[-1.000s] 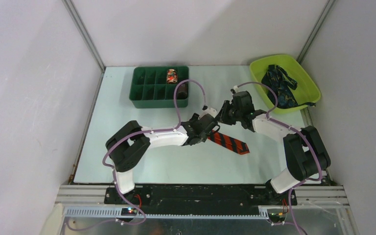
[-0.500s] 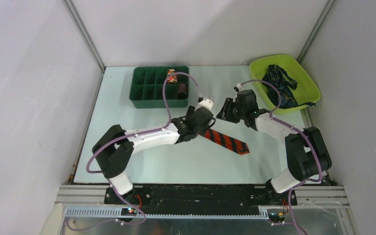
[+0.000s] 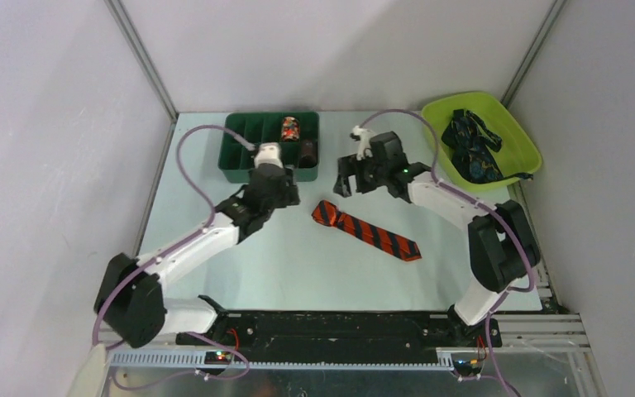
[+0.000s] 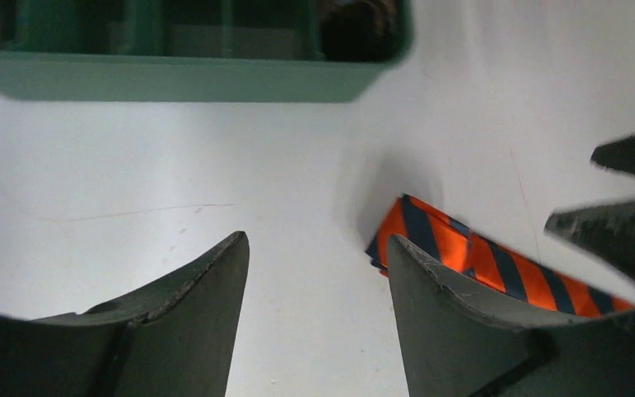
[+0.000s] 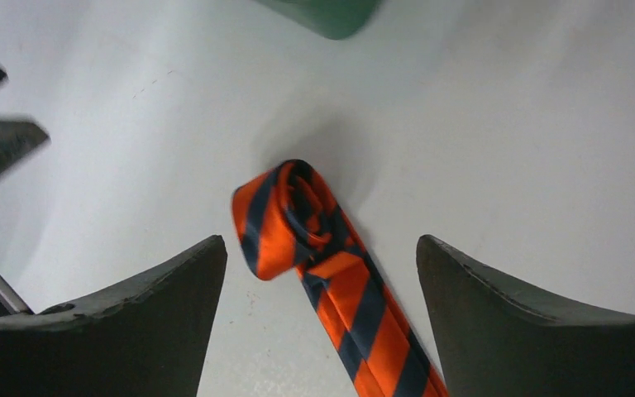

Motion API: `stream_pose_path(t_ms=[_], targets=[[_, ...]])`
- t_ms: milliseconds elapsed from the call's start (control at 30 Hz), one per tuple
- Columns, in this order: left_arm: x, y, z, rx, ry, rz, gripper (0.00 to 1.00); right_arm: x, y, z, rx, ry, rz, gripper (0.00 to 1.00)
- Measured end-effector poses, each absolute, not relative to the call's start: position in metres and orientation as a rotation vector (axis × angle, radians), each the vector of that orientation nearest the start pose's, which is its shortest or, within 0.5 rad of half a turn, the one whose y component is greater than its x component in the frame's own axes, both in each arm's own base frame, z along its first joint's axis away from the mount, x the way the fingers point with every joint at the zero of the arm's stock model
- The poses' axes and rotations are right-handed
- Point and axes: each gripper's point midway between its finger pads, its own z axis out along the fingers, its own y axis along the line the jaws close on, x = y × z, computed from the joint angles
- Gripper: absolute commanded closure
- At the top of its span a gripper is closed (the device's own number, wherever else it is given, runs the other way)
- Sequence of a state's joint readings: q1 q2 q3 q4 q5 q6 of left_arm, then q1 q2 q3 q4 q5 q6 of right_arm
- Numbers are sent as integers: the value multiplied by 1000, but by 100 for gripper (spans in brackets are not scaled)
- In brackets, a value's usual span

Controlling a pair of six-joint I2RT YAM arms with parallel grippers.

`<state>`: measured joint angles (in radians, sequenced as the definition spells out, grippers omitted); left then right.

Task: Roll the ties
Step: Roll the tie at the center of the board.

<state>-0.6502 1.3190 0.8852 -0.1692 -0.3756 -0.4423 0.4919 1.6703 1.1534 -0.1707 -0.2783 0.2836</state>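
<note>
A red-orange tie with dark stripes (image 3: 372,234) lies flat at the table's middle, its left end wound into a small loose roll (image 5: 285,217). My right gripper (image 3: 345,184) hangs open just behind the roll, nothing between its fingers (image 5: 174,289). My left gripper (image 3: 279,195) stands open to the left of the roll, near the green tray, and holds nothing. In the left wrist view the tie (image 4: 471,256) shows past my right fingertip. A rolled colourful patterned tie (image 3: 289,129) and a dark roll (image 3: 307,151) sit in the tray. Dark navy ties (image 3: 473,145) lie heaped in the lime bin.
The green compartment tray (image 3: 240,164) stands at the back left, close behind my left gripper. The lime bin (image 3: 519,128) is at the back right corner. Purple cables loop above both arms. Walls close in the table on three sides.
Both grippers have drawn back from the tie: the left swung left toward the green tray, the right moved back and opened. The tie's rolled end now lies free on the table.
</note>
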Motion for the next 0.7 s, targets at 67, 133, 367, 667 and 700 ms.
stream_pose_path(t_ms=[67, 133, 367, 667, 700], targets=[[334, -169, 157, -102, 2112, -252, 31, 364, 285, 128, -525, 2268, 700, 8], [333, -152, 160, -187, 2093, -261, 30, 359, 302, 127, -636, 2251, 683, 6], [324, -116, 147, -356, 2087, -258, 30, 343, 342, 99, -961, 2238, 592, 1], [320, -104, 147, -399, 2077, -266, 30, 321, 347, 50, -1192, 2299, 445, 1], [320, -103, 147, -402, 2076, -266, 30, 319, 346, 46, -1209, 2307, 431, 0]])
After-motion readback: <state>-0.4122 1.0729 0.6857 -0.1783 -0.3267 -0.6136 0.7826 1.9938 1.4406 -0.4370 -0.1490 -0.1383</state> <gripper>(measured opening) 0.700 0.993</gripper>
